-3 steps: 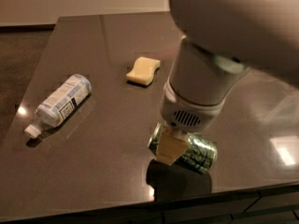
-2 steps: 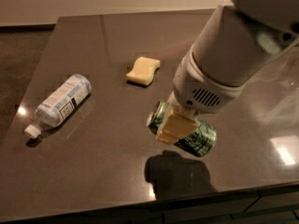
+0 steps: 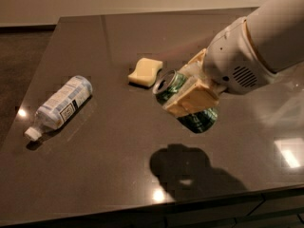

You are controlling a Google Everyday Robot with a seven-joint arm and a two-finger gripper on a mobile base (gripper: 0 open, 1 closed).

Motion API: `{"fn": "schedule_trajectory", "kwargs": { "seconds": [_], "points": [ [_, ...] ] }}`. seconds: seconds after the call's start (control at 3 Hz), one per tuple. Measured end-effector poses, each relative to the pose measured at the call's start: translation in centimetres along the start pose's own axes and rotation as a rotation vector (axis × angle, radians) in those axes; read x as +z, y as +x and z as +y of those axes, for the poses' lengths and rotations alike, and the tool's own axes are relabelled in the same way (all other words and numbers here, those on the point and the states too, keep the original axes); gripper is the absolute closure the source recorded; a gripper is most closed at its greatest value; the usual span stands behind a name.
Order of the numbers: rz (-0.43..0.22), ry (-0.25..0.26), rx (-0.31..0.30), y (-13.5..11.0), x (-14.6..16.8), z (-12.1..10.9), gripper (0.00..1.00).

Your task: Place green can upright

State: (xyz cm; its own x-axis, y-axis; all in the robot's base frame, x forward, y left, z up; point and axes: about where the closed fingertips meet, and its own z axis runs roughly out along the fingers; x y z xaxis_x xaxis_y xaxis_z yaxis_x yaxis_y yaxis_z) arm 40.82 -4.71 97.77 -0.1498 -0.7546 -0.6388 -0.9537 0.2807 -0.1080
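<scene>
you have one green can, held over the right half of the one dark worktop. one gripper is there too, clamped around that can. you count one clear plastic bottle lying near the left edge, and one yellow sponge toward the back edge, about mid-width.

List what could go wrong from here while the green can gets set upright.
1. The gripper holds the green can tilted in the air above the table. If it lets go before turning the can fully upright, the can would likely land on its side and roll.
2. The yellow sponge sits close to the can's silver top, so swinging the can upright there might bump it.
</scene>
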Motion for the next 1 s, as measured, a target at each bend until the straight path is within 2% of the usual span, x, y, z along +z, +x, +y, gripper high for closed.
{"fn": "schedule_trajectory", "kwargs": {
  "seconds": [0.33, 0.67, 1.0],
  "points": [
    [-0.15, 0.018, 0.009, -0.3, -0.6, -1.2, 1.0],
    [-0.199, 0.011, -0.001, -1.4, -1.0, -0.8, 1.0],
    [-0.196, 0.012, -0.001, -1.4, -1.0, -0.8, 1.0]
  ]
}}
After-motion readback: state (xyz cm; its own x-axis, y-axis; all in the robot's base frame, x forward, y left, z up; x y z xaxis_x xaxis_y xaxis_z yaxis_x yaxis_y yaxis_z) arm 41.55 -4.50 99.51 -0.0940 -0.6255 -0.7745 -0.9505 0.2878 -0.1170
